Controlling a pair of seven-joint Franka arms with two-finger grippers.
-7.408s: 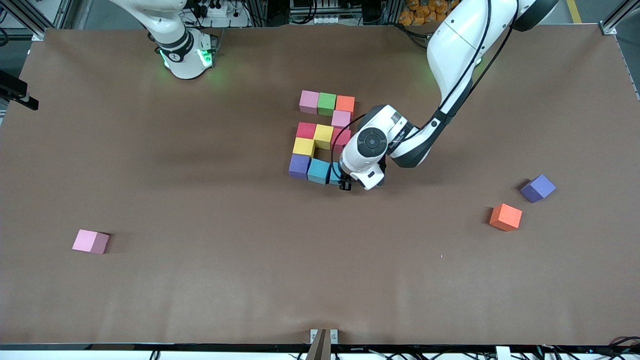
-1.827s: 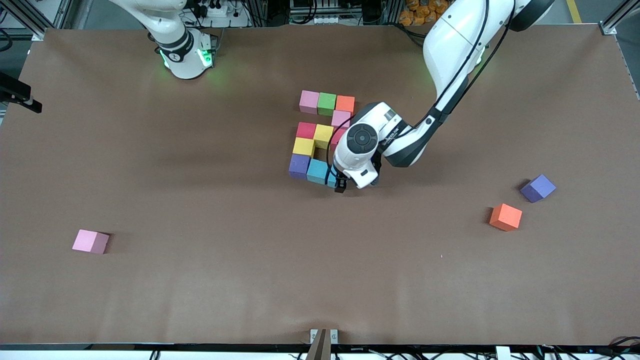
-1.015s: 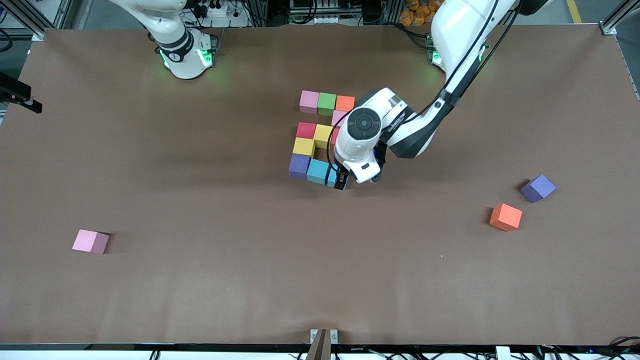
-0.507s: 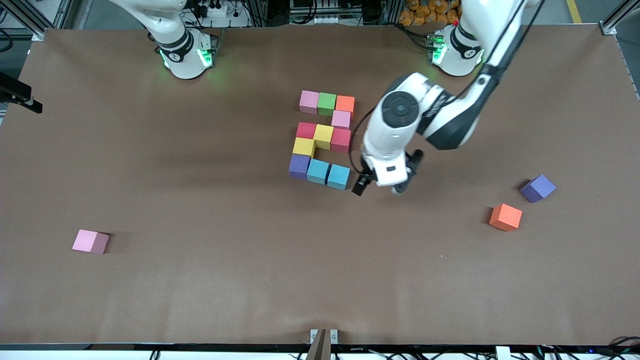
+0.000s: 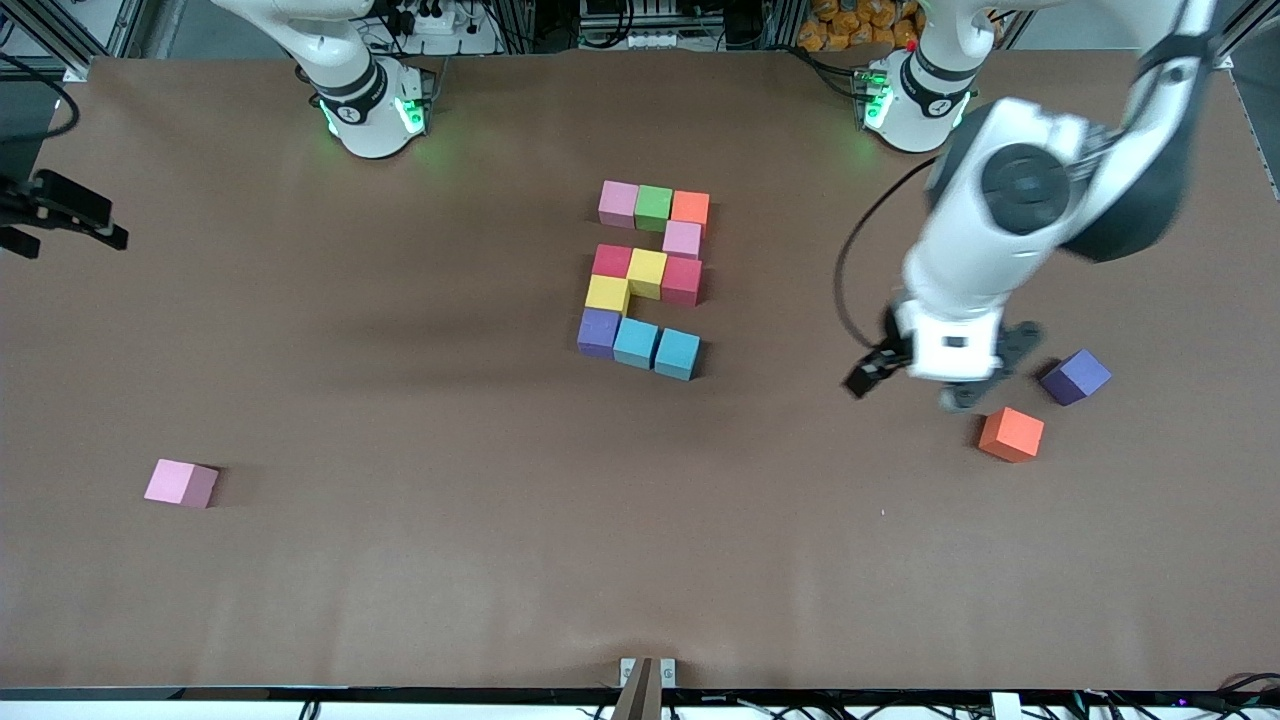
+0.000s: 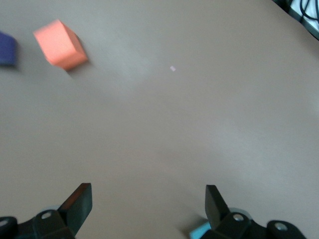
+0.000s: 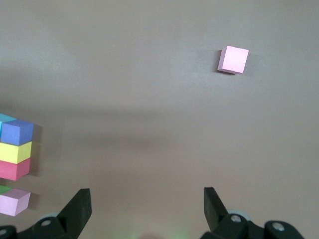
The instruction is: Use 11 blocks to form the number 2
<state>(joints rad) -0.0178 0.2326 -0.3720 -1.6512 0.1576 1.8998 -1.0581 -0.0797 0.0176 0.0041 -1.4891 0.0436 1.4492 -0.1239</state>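
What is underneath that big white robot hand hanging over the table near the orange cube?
Mostly bare brown table. The left gripper, open and empty, hangs beside the loose orange cube and loose purple cube. Its body covers some tabletop, so that patch stays unseen.

Left arm: showing motion-smeared in the front view, its upper links running off the frame's top.
Loose purple block: being cut by the left wrist picture's edge, only a sliver showing.
Sky-blue block: peeking out beside a finger, mostly cropped.
Right gripper: sitting at the front view's edge, perhaps only partly in frame.
Number 2: being clipped in the right wrist view, only one column of cubes showing.
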